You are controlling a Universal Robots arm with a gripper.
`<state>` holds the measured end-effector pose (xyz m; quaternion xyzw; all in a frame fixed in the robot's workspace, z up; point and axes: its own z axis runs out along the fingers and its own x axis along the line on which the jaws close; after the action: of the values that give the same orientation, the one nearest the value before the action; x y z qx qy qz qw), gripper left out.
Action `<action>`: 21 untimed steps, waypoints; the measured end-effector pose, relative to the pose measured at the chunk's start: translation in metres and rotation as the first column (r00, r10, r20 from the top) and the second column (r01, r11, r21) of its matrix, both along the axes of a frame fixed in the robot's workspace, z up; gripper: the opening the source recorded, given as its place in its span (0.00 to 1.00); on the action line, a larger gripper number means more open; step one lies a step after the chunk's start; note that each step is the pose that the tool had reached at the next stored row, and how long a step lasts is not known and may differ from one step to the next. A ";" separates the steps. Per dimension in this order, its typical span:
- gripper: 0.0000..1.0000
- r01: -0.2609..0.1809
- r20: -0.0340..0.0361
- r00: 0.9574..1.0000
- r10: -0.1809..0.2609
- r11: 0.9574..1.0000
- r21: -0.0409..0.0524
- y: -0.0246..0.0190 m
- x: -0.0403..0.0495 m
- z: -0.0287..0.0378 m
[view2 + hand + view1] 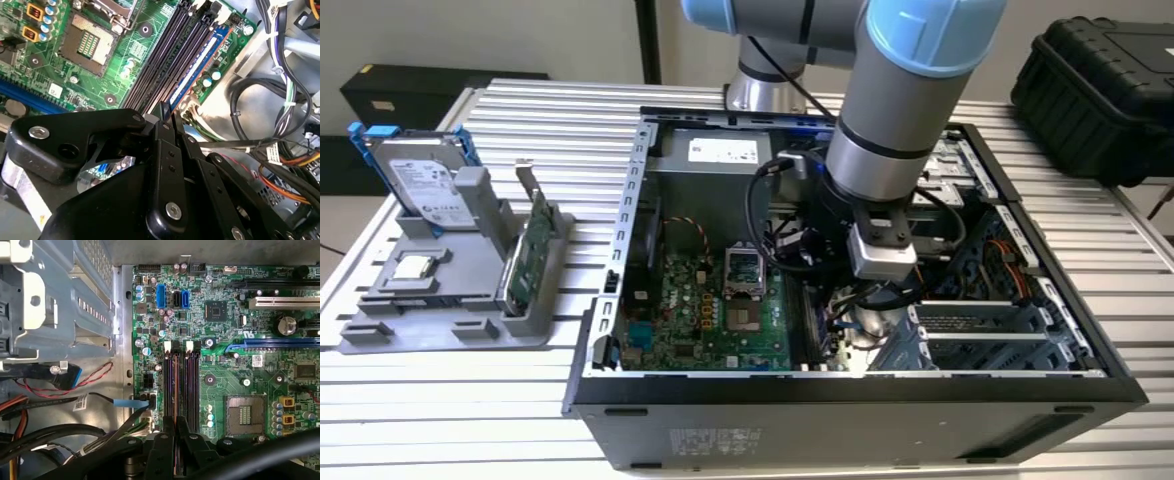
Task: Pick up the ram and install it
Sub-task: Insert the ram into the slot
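Observation:
My arm (894,150) reaches down into the open computer case (854,390), over the motherboard (707,310). The ram (197,65) is a thin dark stick with a blue face. It stands on edge along the outermost of the parallel memory slots (165,55), nearest the board's edge. My gripper (167,112) sits around the stick's middle with its black fingers (162,150) pressed close on it. In the first wrist view the ram (176,385) shows edge-on as a narrow line running into my gripper (175,432), beside the other memory slots (191,385).
Cable bundles (260,100) and a metal drive cage (60,305) crowd the side next to the slots. The processor socket (244,415) lies on the other side. Outside the case, a grey tray (400,310) holds a hard drive (427,180) and a green card (534,250).

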<state>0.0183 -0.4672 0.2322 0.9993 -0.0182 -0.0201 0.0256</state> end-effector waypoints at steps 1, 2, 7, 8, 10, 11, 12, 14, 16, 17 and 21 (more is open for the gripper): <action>0.00 0.000 0.000 1.000 0.000 1.000 0.000 0.0000 0.0000 -0.0010; 0.00 0.001 0.000 1.000 -0.001 1.000 0.000 0.0000 0.0001 -0.0024; 0.00 0.001 0.000 1.000 -0.001 1.000 0.000 0.0001 0.0007 -0.0079; 0.00 0.001 0.000 1.000 -0.001 1.000 0.000 0.0001 0.0008 -0.0084; 0.00 0.001 0.000 1.000 -0.001 1.000 0.000 0.0001 0.0008 -0.0084; 0.00 0.001 0.000 1.000 -0.001 1.000 0.000 0.0001 0.0008 -0.0085; 0.00 0.001 0.000 1.000 -0.001 1.000 0.000 0.0001 0.0008 -0.0086; 0.00 0.001 0.000 1.000 -0.001 1.000 0.000 0.0002 0.0017 -0.0088; 0.00 0.001 0.000 1.000 -0.001 1.000 0.000 0.0003 0.0029 -0.0088; 0.00 0.001 0.000 1.000 -0.001 1.000 0.000 0.0004 0.0034 -0.0089; 0.00 0.001 0.000 1.000 -0.001 1.000 0.000 0.0004 0.0034 -0.0095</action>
<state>0.0216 -0.4668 0.2227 0.9993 -0.0188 -0.0201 0.0254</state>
